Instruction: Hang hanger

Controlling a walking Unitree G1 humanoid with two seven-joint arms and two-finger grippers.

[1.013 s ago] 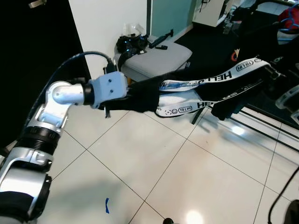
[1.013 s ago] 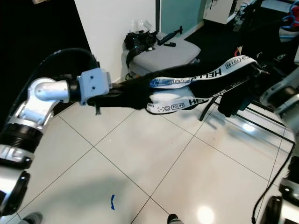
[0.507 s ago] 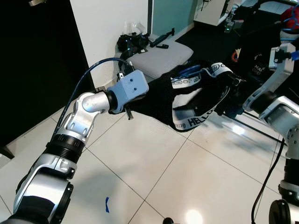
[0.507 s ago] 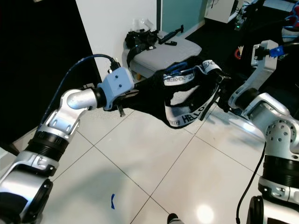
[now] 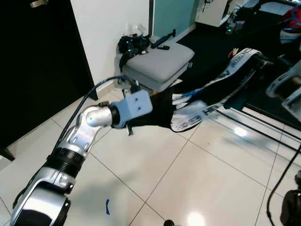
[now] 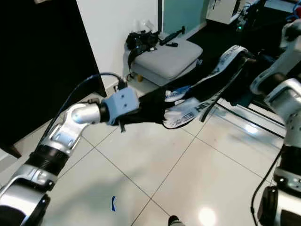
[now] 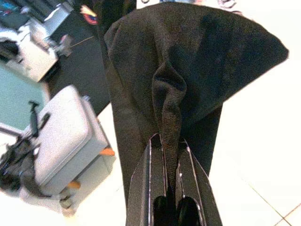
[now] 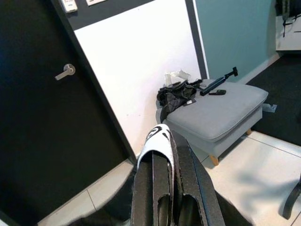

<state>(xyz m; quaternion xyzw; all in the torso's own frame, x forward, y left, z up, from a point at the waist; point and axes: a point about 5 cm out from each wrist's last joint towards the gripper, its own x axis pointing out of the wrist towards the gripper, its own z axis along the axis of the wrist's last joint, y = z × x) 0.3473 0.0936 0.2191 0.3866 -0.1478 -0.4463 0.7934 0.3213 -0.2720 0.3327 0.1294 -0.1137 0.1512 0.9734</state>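
above the white tiled floor (image 5: 155,174), between my two arms, hangs a black garment (image 5: 162,110) with white lettered bands, stretched out in the air. no hanger is clearly distinguishable in the cloth, so i cannot say where it sits.

left gripper (image 7: 168,155): in the left wrist view both black fingers (image 7: 153,174) are nearly closed, pinching a thick fold of the black fabric between them. from the head camera the left arm reaches forward, its blue wrist block (image 5: 134,107) just at the garment's lower end.

right gripper (image 8: 162,150): in the right wrist view the fingers are pressed close on a white band with black print, the band lying over and between the tips. from the head camera this end of the garment is raised, higher than the left end, so the cloth slopes up toward my right.

behind the garment stands a grey padded stool (image 5: 160,61) against the white wall (image 5: 113,23), with a black bundle (image 5: 131,44) on its far corner. a black door (image 8: 42,122) with a lever handle (image 8: 64,71) is beside the wall.
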